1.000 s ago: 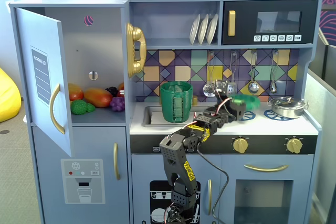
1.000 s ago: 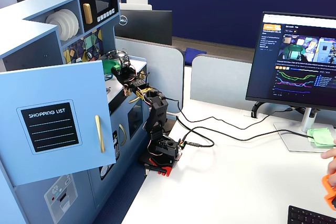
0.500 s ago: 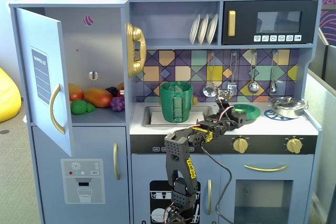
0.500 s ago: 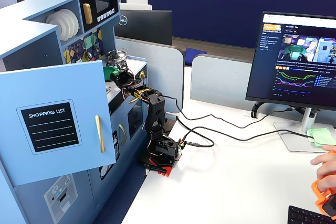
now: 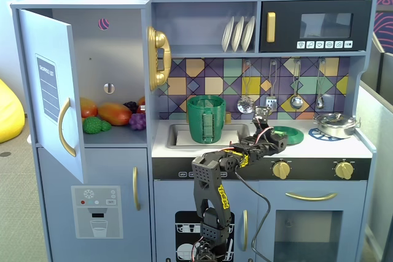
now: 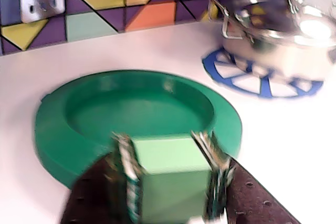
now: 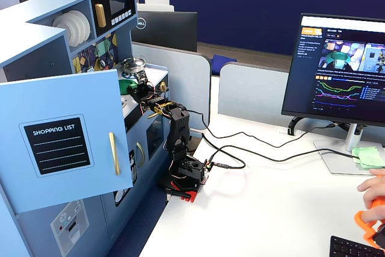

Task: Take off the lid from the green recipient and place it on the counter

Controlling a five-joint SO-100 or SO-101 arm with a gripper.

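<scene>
The green lid [image 6: 131, 111] lies flat on the white counter [image 6: 294, 145], right of the sink, knob up. In a fixed view the lid [image 5: 287, 134] sits between the sink and the silver pan. My gripper [image 6: 168, 148] is over its near edge, with a finger [image 6: 126, 169] on each side of the light-green knob [image 6: 168, 174], touching it. The gripper [image 5: 276, 142] reaches in from the front of the counter. The tall green recipient [image 5: 207, 119] stands uncovered in the sink recess, left of the gripper.
A silver pan [image 5: 335, 125] sits on a blue burner ring [image 6: 262, 82] just right of the lid. Utensils [image 5: 245, 99] hang on the tiled back wall. The fridge door [image 5: 52, 90] stands open at the left. The arm's base [image 7: 183, 176] stands on a desk.
</scene>
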